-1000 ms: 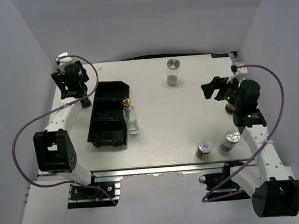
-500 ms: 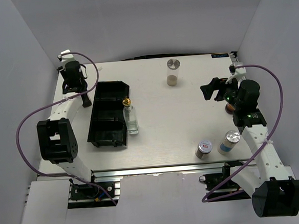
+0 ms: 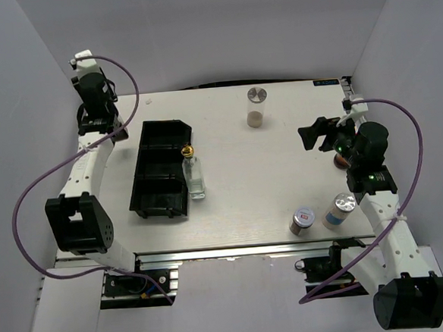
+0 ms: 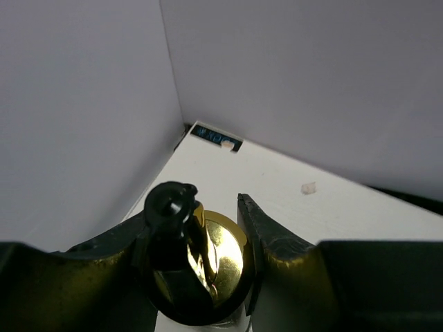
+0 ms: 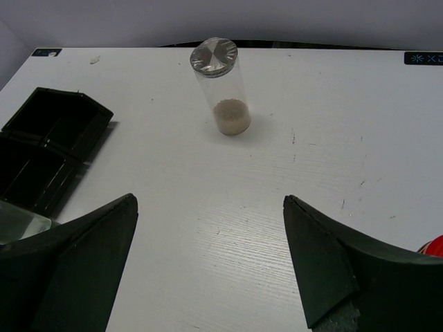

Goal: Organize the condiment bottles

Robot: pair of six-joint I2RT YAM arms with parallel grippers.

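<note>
Two glass bottles. Free bottle [image 3: 195, 179] stands just beside the black tray [image 3: 139, 168]. Left fingers [image 4: 266, 235] are clenched on the other's gold pourer top [image 4: 225, 252], near the tabletop [image 3: 239, 203] far-left corner. Polished metal looks slippery and the glass fragile, so the neck is probably safer. Right fingers [image 5: 69, 263] are spread, empty.

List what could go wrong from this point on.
1. The left pincer clamps only a bottle's gold pourer top. The smooth cap may slip, or the bottle may swing when lifted.
2. The other gold-topped bottle stands right beside the black tray. Loading the tray could topple it.
</note>
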